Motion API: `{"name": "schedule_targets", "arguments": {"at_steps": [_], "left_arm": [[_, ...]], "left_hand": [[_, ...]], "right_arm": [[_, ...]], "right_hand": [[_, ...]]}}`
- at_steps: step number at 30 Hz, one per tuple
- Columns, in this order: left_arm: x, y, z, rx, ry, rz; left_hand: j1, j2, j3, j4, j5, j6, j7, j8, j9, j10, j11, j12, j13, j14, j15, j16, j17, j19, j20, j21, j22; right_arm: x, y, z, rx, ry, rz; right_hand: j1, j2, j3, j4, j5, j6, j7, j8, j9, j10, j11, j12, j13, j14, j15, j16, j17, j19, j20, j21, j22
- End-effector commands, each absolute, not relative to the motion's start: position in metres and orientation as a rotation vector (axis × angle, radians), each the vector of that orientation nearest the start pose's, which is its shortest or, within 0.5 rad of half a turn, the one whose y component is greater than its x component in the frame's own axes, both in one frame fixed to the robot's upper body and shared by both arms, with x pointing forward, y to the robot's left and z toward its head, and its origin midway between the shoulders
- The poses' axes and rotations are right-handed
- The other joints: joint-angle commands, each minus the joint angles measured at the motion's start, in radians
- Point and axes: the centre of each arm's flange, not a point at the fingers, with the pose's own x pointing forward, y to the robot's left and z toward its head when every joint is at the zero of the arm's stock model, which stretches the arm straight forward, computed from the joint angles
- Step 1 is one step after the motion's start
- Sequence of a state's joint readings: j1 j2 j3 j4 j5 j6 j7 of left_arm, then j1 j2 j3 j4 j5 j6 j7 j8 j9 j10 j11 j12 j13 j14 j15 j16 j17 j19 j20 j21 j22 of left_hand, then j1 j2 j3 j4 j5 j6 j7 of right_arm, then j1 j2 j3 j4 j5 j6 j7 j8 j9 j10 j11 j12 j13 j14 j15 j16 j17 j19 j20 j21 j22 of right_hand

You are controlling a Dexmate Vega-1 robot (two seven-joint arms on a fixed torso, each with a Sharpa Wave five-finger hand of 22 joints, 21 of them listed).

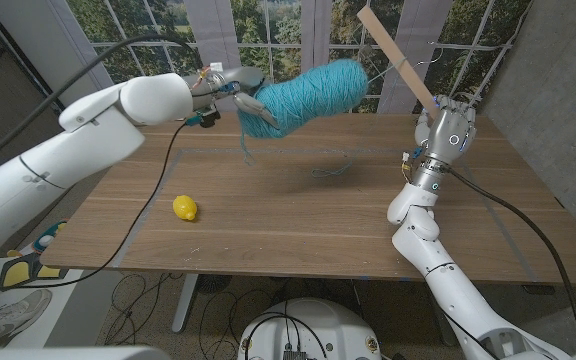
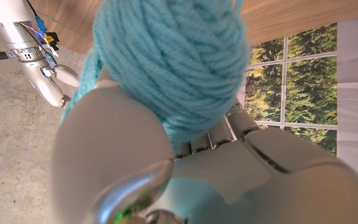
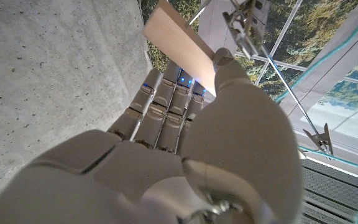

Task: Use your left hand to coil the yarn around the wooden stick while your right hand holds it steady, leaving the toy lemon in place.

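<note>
On the near left of the wooden bench (image 1: pixel 298 215) sits the small yellow toy lemon (image 1: pixel 185 208), best left untouched. Farther right, the right robot hand (image 1: pixel 446 128) grips the flat wooden stick (image 1: pixel 395 58), tilted. Near the middle, the left robot hand (image 1: pixel 240 98) clasps the teal yarn skein (image 1: pixel 313 93) aloft; it should circle wide with taut strand.

The wooden stick (image 3: pixel 182 46) is gripped by the right hand (image 3: pixel 185 155), its flat pale end projecting beyond the curled fingers (image 3: pixel 160 106). A grey concrete wall (image 3: pixel 48 81) is seen beside it, and a window (image 3: pixel 328 81) (trees outside) is crossed by a thin teal strand (image 3: pixel 347 46).
</note>
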State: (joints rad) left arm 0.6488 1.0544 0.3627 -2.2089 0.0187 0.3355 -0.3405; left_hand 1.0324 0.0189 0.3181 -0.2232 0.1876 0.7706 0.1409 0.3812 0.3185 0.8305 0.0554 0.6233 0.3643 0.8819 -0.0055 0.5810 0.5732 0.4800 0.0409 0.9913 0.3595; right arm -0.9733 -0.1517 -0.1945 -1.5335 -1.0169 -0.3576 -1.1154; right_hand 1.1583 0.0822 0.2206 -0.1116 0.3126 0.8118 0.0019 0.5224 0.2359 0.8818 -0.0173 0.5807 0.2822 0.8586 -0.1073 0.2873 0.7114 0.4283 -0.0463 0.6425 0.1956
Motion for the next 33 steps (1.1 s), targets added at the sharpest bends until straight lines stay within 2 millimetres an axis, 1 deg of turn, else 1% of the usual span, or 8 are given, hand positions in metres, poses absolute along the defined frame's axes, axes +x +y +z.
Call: {"name": "schedule_targets", "arguments": {"at_steps": [1,3,6,11,16,22,28,33], "left_arm": [[0.488,0.245,0.175,1.124,-0.676,-0.292],[0.493,0.252,0.175,1.093,-0.668,-0.280],[0.500,0.259,0.172,1.060,-0.659,-0.261],[0.513,0.267,0.169,0.979,-0.638,-0.272],[0.520,0.266,0.170,0.956,-0.632,-0.235],[0.532,0.261,0.170,0.872,-0.647,-0.270],[0.542,0.256,0.172,0.782,-0.672,-0.313],[0.542,0.250,0.179,0.759,-0.694,-0.320]], "left_hand": [[0.149,0.154,0.113,0.105,0.004,0.150,-0.076,0.002,0.004,0.169,-0.157,0.002,0.205,0.119,-0.189,-0.002,0.003,-0.003,0.001,0.011,0.005],[0.148,0.153,0.113,0.106,0.004,0.150,-0.072,0.000,0.004,0.171,-0.157,0.002,0.206,0.123,-0.188,-0.002,0.002,-0.004,0.001,0.015,0.005],[0.149,0.153,0.115,0.105,0.004,0.150,-0.073,-0.001,0.004,0.172,-0.157,0.002,0.205,0.123,-0.188,-0.003,0.003,-0.005,0.000,0.019,0.005],[0.150,0.153,0.116,0.103,0.003,0.151,-0.071,-0.003,0.004,0.173,-0.158,0.001,0.206,0.124,-0.186,-0.003,0.005,-0.007,0.000,0.025,0.004],[0.151,0.150,0.119,0.100,0.002,0.156,-0.069,-0.006,0.004,0.177,-0.161,0.001,0.207,0.135,-0.188,-0.003,0.004,0.000,-0.002,0.038,0.003],[0.150,0.150,0.122,0.099,0.001,0.157,-0.069,-0.008,0.005,0.179,-0.160,0.000,0.208,0.138,-0.188,-0.006,0.003,0.000,-0.001,0.048,0.002],[0.149,0.150,0.124,0.099,0.000,0.159,-0.067,-0.011,0.004,0.179,-0.160,-0.001,0.210,0.139,-0.186,-0.008,0.003,-0.003,0.000,0.058,0.001],[0.148,0.147,0.126,0.097,-0.001,0.162,-0.065,-0.013,0.005,0.182,-0.160,-0.002,0.210,0.143,-0.185,-0.011,0.003,-0.006,0.001,0.065,0.000]], "right_arm": [[0.536,-0.285,-0.006,-0.774,-0.928,-1.328],[0.533,-0.285,-0.005,-0.754,-0.963,-1.308],[0.529,-0.284,-0.004,-0.729,-1.012,-1.274],[0.522,-0.278,0.000,-0.728,-1.088,-1.214],[0.513,-0.266,0.004,-0.748,-1.164,-1.162],[0.503,-0.245,0.006,-0.804,-1.261,-1.081],[0.498,-0.229,0.004,-0.855,-1.327,-1.020],[0.497,-0.217,-0.001,-0.929,-1.365,-0.985]], "right_hand": [[0.034,0.065,-0.004,0.005,-0.001,0.137,-0.107,0.061,0.071,0.058,-0.066,0.003,0.116,-0.011,-0.098,-0.008,0.002,-0.006,-0.007,0.009,0.002],[0.034,0.065,-0.005,0.005,-0.001,0.132,-0.108,0.060,0.072,0.056,-0.068,0.003,0.116,-0.012,-0.100,-0.009,0.003,-0.007,-0.009,0.009,0.003],[0.033,0.064,-0.008,0.006,-0.002,0.129,-0.114,0.060,0.074,0.050,-0.075,0.001,0.119,-0.018,-0.101,-0.013,0.003,-0.010,-0.019,0.010,0.003],[0.034,0.063,-0.011,0.005,-0.004,0.126,-0.129,0.061,0.077,0.044,-0.089,-0.001,0.122,-0.025,-0.108,-0.016,0.004,-0.003,-0.031,0.017,0.003],[0.036,0.063,-0.014,0.005,-0.005,0.124,-0.140,0.062,0.079,0.036,-0.099,-0.004,0.126,-0.028,-0.114,-0.017,0.006,-0.001,-0.039,0.022,0.004],[0.039,0.061,-0.017,0.003,-0.005,0.125,-0.151,0.061,0.077,0.035,-0.105,-0.005,0.128,-0.033,-0.116,-0.018,0.008,-0.001,-0.043,0.025,0.004],[0.041,0.060,-0.019,0.003,-0.006,0.124,-0.157,0.060,0.077,0.034,-0.112,-0.006,0.131,-0.037,-0.118,-0.021,0.008,-0.002,-0.046,0.028,0.005],[0.041,0.061,-0.022,0.004,-0.006,0.126,-0.160,0.060,0.076,0.033,-0.115,-0.006,0.133,-0.041,-0.118,-0.023,0.008,-0.003,-0.049,0.030,0.005]]}}
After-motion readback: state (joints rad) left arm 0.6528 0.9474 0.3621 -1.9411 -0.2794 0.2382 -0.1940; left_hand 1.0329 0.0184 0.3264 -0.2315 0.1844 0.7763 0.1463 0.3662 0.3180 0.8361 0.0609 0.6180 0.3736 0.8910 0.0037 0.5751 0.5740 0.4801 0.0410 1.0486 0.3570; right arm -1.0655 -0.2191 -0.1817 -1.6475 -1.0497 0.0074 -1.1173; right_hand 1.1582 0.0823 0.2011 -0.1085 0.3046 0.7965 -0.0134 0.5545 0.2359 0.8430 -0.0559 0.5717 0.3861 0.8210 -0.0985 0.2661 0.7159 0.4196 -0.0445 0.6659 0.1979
